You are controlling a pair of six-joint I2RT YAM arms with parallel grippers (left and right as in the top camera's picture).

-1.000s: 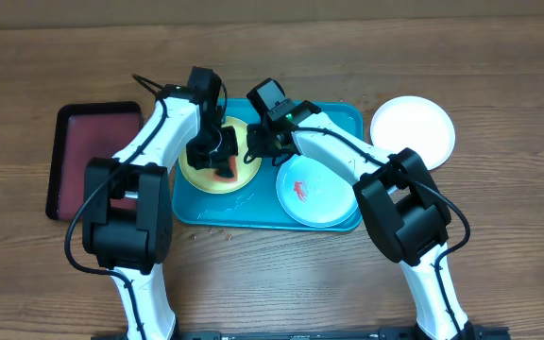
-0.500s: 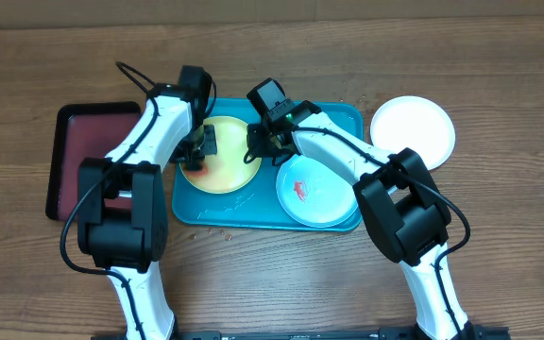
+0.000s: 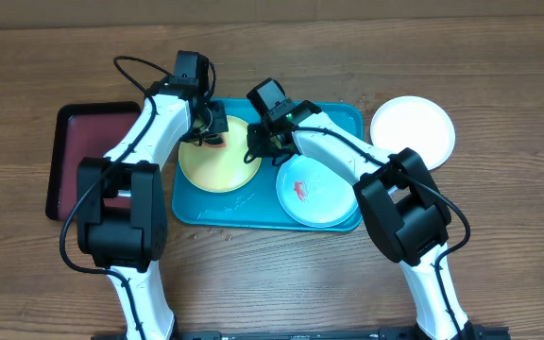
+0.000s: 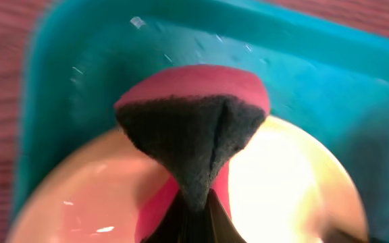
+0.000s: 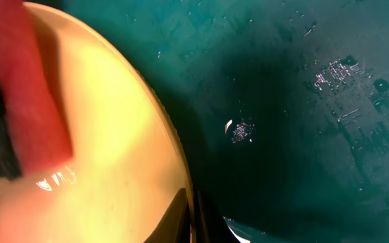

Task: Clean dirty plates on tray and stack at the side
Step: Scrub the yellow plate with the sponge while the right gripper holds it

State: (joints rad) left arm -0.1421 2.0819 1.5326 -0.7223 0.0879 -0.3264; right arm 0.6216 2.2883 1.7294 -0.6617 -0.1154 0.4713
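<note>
Left end of the table (image 3: pixel 26 274): a dark red tray (image 3: pixel 94 161), nothing on it that we can see.

The left pincer (image 3: pixel 207 126) is clamped fully down on a sponge (image 4: pixel 194 128), red on top with a black scouring face, pinched into a fold. The sponge sits on the far-left rim of the yellow plate (image 3: pixel 217 161), which lies in the left half of the blue tray (image 3: pixel 268 219). We cannot tell whether any red remains under the sponge; the exposed surface of this plate looks clear from above.

The right pincer (image 3: pixel 253 146) is closed tight on the right rim of the yellow plate, apparently steadying it; the right wrist view shows the fingers (image 5: pixel 188 216) meeting at the plate's edge.

Right half of the blue tray: the mint plate (image 3: pixel 314 192), with a red smear (image 3: pixel 299 189) near its middle, untouched.

Off the tray, near the far right of the table: the white plate (image 3: pixel 413 130), alone.

Step in hand, as we judge it: scrubbing the yellow plate, second of three.

Next: lift the sponge clear and check the rim. If clean, carry this plate onto the white one without tipping it, then scrub the mint plate.
</note>
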